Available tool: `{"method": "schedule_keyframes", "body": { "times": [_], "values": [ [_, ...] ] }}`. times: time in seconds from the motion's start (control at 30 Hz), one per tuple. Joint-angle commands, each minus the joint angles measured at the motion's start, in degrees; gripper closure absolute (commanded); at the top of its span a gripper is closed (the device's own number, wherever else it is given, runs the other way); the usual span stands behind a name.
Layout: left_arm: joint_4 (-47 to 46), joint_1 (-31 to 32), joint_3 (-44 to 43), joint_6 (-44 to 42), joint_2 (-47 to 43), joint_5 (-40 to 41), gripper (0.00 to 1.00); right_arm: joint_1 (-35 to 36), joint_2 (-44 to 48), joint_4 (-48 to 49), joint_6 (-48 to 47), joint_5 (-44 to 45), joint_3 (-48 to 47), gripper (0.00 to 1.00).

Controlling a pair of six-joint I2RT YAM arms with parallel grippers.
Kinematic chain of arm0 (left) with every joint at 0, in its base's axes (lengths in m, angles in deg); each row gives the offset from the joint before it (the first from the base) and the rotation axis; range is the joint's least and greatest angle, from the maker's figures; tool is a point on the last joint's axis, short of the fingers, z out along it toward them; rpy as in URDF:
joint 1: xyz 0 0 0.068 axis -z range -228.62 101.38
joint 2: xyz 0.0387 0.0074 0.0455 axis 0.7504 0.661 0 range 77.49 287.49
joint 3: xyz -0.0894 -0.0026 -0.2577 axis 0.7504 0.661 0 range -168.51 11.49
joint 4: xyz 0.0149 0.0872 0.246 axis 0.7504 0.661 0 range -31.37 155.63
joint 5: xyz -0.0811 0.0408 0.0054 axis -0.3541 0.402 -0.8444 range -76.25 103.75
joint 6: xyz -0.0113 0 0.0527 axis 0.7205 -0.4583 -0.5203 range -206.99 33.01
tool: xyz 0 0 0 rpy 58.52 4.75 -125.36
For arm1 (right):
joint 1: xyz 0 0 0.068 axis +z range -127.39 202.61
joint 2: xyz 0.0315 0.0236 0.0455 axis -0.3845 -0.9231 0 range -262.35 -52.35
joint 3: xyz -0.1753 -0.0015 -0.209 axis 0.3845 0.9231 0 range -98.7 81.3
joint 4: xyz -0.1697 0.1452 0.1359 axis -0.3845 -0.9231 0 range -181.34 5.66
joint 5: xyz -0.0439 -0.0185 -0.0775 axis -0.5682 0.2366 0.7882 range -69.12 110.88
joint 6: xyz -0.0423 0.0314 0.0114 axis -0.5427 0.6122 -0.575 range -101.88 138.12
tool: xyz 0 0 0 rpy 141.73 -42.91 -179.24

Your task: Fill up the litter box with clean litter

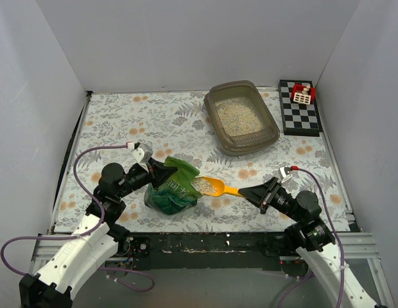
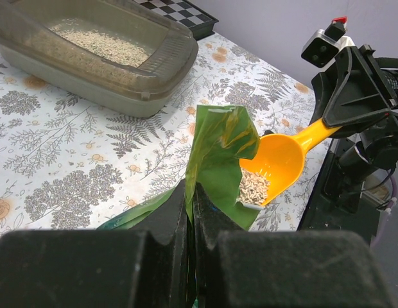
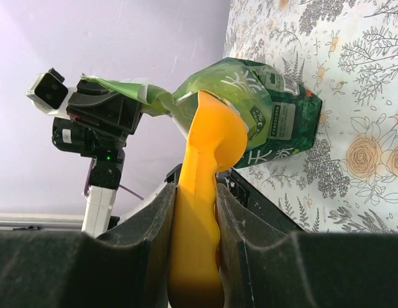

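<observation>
The grey-brown litter box (image 1: pixel 268 138) (image 2: pixel 154 80) stands at the back right of the table, with pale clean litter (image 1: pixel 239 118) (image 2: pixel 99 43) on its floor. A crinkled green bag (image 1: pixel 173 190) (image 3: pixel 276 109) stands near the front. My left gripper (image 1: pixel 152 172) (image 2: pixel 191 199) is shut on the bag's top flap (image 2: pixel 218 154), holding it up. My right gripper (image 1: pixel 253 192) (image 3: pixel 194 212) is shut on the handle of a yellow-orange scoop (image 1: pixel 215 187) (image 2: pixel 285 157) (image 3: pixel 208 147). The scoop's bowl sits at the bag's mouth and carries a heap of litter (image 1: pixel 203 185) (image 2: pixel 253 187).
A black-and-white checkered board (image 1: pixel 300 112) (image 2: pixel 180 11) with a small red and white object (image 1: pixel 303 95) lies right of the litter box. The table wears a floral cloth (image 1: pixel 141 122), with grey walls on three sides.
</observation>
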Motion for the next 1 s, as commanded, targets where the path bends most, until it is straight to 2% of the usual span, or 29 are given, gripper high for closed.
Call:
{"method": "schedule_keyframes", "body": {
  "times": [0.0,0.23,0.67,0.97],
  "values": [
    [2.1,0.4,1.5,0.0,-1.8,2.6,1.0,-0.4,2.1,-4.6,1.1,2.9,-2.9,0.99],
    [2.2,0.4,1.5,0.1,-2.0,3.6,1.0,-0.4,8.3,-7.5,3.6,3.3,-4.5,0.99],
    [2.7,0.4,1.4,0.3,-3.4,7.7,1.0,-0.4,10.5,-14.3,3.4,4.5,-11.3,0.99],
    [3.7,0.4,1.1,0.3,-3.6,11.9,1.0,-0.2,11.2,-11.8,5.9,4.9,-13.8,0.99]
  ]
}}
